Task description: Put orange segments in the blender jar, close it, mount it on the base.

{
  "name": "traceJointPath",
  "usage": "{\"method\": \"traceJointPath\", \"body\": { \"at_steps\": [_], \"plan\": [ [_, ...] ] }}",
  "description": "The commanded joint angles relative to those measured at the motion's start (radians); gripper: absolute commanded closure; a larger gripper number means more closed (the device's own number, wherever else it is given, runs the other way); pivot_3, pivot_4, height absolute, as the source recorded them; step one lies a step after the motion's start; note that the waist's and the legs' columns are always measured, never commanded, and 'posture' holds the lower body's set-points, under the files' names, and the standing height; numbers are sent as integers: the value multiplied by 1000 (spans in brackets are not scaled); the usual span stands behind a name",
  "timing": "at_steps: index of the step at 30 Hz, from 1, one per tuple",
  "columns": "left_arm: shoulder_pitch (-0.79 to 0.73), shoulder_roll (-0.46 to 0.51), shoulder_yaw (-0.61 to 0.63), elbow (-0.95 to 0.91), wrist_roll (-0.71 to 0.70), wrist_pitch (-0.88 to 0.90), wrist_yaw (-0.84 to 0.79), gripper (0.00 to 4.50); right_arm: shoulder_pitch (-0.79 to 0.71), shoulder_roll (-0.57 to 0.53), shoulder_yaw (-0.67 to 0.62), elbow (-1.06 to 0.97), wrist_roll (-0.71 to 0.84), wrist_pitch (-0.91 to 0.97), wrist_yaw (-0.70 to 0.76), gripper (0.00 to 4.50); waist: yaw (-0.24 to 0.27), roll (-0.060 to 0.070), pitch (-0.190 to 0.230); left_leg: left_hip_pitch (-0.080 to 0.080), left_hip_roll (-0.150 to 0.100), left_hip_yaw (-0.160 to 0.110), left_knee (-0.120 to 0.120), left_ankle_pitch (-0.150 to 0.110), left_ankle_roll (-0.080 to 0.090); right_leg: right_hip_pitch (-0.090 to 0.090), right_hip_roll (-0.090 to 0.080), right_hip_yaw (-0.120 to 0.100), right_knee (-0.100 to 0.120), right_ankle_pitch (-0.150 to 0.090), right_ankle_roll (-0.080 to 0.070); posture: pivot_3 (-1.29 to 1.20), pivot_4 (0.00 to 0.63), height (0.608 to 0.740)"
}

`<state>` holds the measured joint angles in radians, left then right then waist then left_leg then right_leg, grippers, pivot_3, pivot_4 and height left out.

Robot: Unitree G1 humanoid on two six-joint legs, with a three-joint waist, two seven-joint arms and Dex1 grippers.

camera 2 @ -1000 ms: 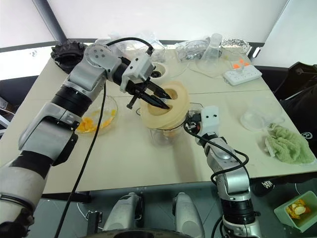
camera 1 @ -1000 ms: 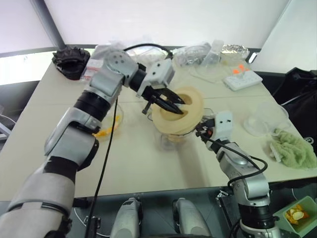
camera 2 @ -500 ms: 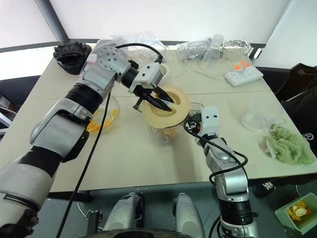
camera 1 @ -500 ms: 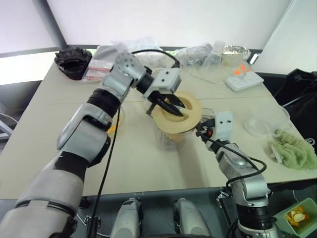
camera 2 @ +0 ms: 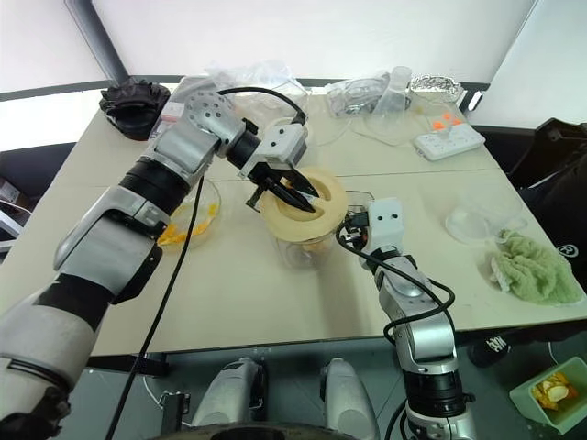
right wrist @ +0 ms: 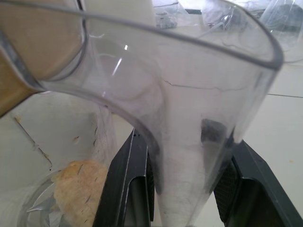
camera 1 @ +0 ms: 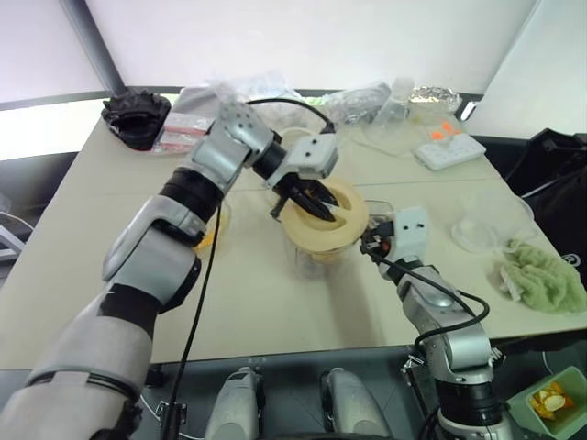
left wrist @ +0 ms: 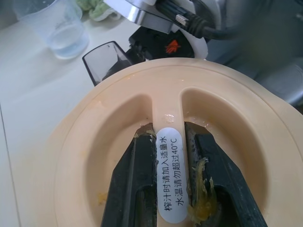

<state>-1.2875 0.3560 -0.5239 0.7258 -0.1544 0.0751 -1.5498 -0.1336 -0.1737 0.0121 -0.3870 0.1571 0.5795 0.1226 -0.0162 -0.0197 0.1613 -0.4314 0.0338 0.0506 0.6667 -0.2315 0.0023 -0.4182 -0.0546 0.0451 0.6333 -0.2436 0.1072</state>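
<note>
1. Blender jar (camera 2: 307,246): clear plastic pitcher standing upright near the middle of the tabletop (camera 2: 275,302). Pulp of orange segments (right wrist: 78,189) lies at its bottom by the blade.
2. Lid (camera 1: 323,213): flat cream-yellow disc with a central grip rib bearing a white label, lying over the jar's mouth, slightly tilted; whether it is fully seated cannot be told.
3. Left gripper (camera 1: 312,197): narrowly closed, its two black fingers (left wrist: 135,189) pinching the lid's rib from either side, evidently to press the lid down into the rim.
4. Right gripper (right wrist: 182,189): partly closed around the jar's handle side, fingers either side of the clear wall, apparently steadying the jar against the push from above.
5. Shallow glass bowl (camera 2: 188,220): left of the jar, holding leftover orange pieces.
6. Base: a cream-white rounded form at the far side behind the left gripper may be it; largely hidden, so not confirmed.
7. Surroundings: green cloth (camera 1: 541,275) at right; power strip (camera 1: 449,147) far right.
</note>
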Motion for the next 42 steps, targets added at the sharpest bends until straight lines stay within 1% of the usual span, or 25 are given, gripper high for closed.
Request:
{"method": "traceJointPath", "body": {
  "at_steps": [1, 4, 7, 9, 14, 19, 24, 28, 32, 37, 39, 40, 41, 42],
  "plan": [
    [107, 20, -69, -58, 148, 138, 90, 4223, -36, 27, 20, -74, 21, -116, 36, 3518, 0, 0, 0, 1, 0, 0, 0, 0, 0, 1, 0, 0, 0, 0, 0, 0, 150, 740],
    [149, 48, -67, -151, 174, 218, 122, 4223, -39, 50, 16, -66, 40, -155, 48, 3518, -2, 0, 0, 6, 0, -1, -1, 0, 0, 6, 0, 0, -1, 0, 0, 0, 150, 740],
    [176, 51, -52, -205, 197, 307, 207, 4223, -36, 53, 32, -54, 35, -196, 73, 3518, -3, 0, 0, 7, 1, -2, -1, 0, 0, 6, 0, 0, -1, 0, 0, 0, 150, 740],
    [183, 41, -35, -221, 208, 404, 285, 4223, -35, 55, 42, -45, 30, -207, 78, 3518, -3, 0, 0, 8, 1, -3, -1, 0, 0, 7, 0, 0, -1, 0, 0, 0, 150, 740],
    [225, 77, -44, -324, 230, 578, 363, 4223, -38, 55, 47, -22, 24, -227, 89, 3518, -4, 1, -1, 11, 1, -3, -1, 0, 0, 9, -1, 0, -1, 0, 0, 0, 150, 740],
    [254, 90, -29, -411, 202, 758, 432, 4223, -49, 40, 40, -11, 24, -234, 104, 3518, -5, 4, -3, 14, 4, -2, -3, -1, -1, 11, -2, 0, -2, 0, -1, 0, 150, 740],
    [265, 95, -26, -465, 186, 873, 473, 4223, -49, 34, 40, -7, 22, -232, 116, 3518, -8, 5, -4, 14, 4, -2, -4, -1, -1, 10, -3, 0, -3, 0, -1, 0, 150, 740],
    [271, 98, -27, -499, 174, 923, 485, 4223, -46, 36, 45, -6, 19, -233, 120, 3518, -13, 5, -4, 14, 4, -2, -5, -1, -1, 10, -4, 0, -4, 0, -1, 0, 150, 740],
    [282, 105, -17, -529, 167, 896, 484, 4223, -54, 38, 44, -1, 17, -230, 120, 3518, -25, 5, -4, 14, 3, -1, -8, -1, -1, 10, -8, 0, -5, -1, -2, 0, 150, 740],
    [293, 100, 13, -553, 159, 882, 504, 4223, -53, 31, 43, 6, 17, -230, 131, 3518, -27, 5, -4, 14, 2, -1, -10, -1, -1, 9, -10, 0, -6, -1, -2, 0, 150, 740],
    [306, 103, 36, -573, 154, 865, 511, 3189, -52, 27, 46, 6, 17, -227, 136, 3518, -27, 6, -4, 14, 2, -1, -11, -1, -2, 9, -11, 1, -7, -1, -2, 0, 150, 740],
    [312, 110, 40, -585, 155, 844, 511, 2832, -53, 25, 46, 6, 16, -225, 139, 3518, -27, 5, -4, 14, 1, -1, -13, -1, -2, 9, -11, 1, -7, -1, -2, 0, 150, 740],
    [317, 116, 50, -596, 153, 822, 514, 2322, -55, 22, 45, 6, 17, -221, 142, 3518, -28, 5, -4, 14, 1, -1, -15, -1, -2, 8, -12, 1, -8, -1, -2, 0, 150, 740],
    [320, 118, 56, -605, 150, 810, 518, 1907, -55, 19, 42, 5, 18, -220, 144, 3518, -28, 5, -4, 14, 1, -1, -17, -1, -2, 8, -12, 2, -9, 0, -3, 0, 150, 740]
  ]
}}
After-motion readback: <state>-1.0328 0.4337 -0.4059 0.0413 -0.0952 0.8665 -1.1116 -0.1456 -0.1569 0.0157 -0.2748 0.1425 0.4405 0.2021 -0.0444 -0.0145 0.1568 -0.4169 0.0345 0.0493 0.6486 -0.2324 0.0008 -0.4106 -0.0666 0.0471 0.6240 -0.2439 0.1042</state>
